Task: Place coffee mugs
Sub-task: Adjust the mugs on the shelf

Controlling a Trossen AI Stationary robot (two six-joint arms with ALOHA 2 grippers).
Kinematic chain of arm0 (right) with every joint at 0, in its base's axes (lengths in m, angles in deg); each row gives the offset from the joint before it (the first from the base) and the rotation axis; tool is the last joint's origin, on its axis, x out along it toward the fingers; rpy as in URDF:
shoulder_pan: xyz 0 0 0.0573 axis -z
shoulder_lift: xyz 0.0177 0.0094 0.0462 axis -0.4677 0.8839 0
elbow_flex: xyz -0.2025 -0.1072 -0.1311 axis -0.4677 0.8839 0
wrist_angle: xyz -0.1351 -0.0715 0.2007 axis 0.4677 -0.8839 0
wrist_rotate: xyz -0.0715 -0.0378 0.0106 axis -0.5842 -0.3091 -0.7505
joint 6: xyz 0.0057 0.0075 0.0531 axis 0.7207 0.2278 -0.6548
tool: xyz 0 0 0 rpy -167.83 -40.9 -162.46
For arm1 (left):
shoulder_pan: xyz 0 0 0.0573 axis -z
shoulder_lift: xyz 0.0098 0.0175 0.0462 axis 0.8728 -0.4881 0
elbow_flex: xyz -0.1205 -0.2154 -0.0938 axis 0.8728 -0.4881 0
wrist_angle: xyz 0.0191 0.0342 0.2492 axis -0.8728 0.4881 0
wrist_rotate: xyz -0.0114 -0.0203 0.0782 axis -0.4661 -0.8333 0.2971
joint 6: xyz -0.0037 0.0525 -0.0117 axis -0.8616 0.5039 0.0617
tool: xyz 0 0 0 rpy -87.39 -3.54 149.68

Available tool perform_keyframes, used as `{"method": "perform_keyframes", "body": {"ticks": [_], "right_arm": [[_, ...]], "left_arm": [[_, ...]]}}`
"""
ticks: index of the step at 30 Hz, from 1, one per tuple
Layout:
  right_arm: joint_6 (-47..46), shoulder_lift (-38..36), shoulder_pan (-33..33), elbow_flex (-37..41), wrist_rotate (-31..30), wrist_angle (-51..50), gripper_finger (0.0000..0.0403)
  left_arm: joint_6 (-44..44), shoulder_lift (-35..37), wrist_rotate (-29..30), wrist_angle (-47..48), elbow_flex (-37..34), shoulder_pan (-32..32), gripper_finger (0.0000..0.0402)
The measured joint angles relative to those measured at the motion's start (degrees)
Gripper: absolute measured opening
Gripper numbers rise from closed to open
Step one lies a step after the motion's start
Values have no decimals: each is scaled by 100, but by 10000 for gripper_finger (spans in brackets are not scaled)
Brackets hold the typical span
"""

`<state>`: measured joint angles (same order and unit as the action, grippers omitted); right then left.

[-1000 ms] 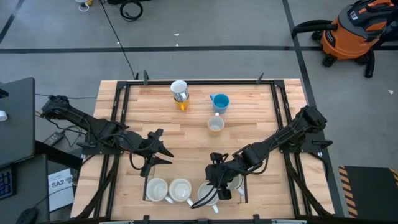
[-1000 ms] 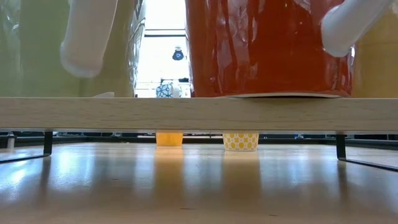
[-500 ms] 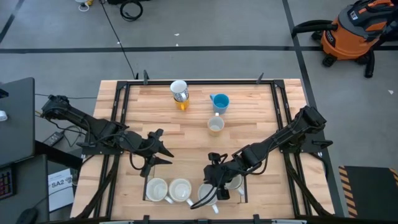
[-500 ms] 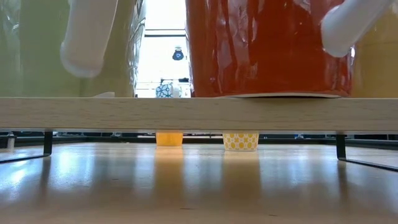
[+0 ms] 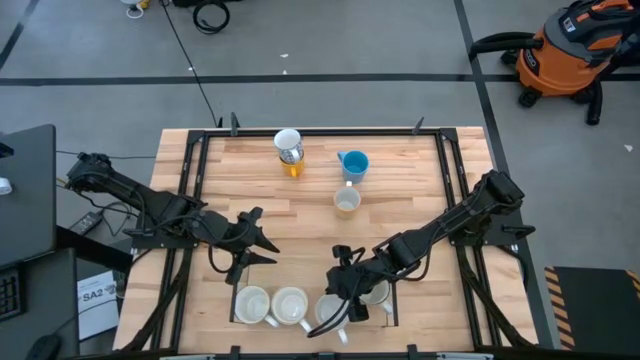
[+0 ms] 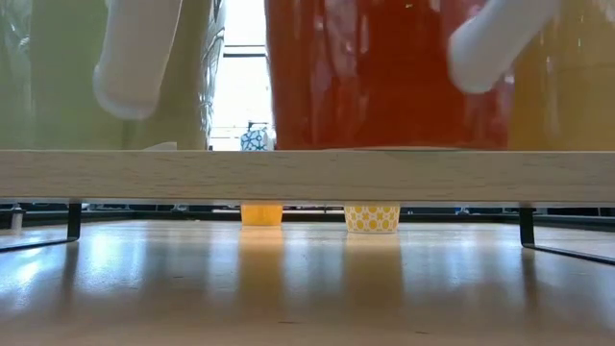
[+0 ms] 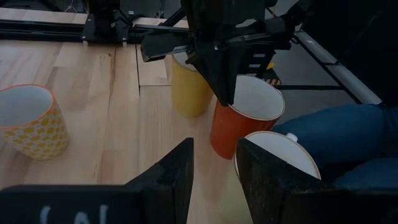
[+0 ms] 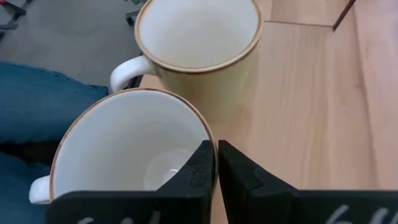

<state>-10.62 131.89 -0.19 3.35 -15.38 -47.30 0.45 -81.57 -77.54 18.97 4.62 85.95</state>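
Right hand clamped on the red-brown mug rim, directly over it at the tabletop front row. Left hand waits apart, farther off.

Overhead, the pale wooden table sits on a grey floor crossed by dark tape lines. Off at the far right corner stands an orange and black shop vacuum, its black hose curling away to the left. Near the top edge lies a coiled black cable, with a thin cord running down toward the table. On the left side, a dark desk pokes in, and below it a white label reading "SA2". At lower right there's yellow and black hazard striping. In the left wrist view, blue denim fabric shows beyond the table edge.
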Motion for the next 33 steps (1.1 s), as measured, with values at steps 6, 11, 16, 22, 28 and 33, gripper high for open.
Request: {"method": "perform_keyframes", "body": {"ticks": [6,11,16,22,28,33], "right_arm": [[304,0,102,0,-5,71,22],[372,0,174,0,217,79,26],[374,0,172,0,254,79,38],[376,0,171,-1,274,88,60],[357,0,170,-2,276,90,105],[373,-9,170,-35,311,110,128]], "left_arm": [[2,0,-2,2,0,0,128],[2,0,-2,2,0,0,128],[3,0,-1,2,0,0,128],[4,0,-1,2,0,0,128],[3,0,0,2,0,0,128],[2,0,-2,2,0,0,128]]}}
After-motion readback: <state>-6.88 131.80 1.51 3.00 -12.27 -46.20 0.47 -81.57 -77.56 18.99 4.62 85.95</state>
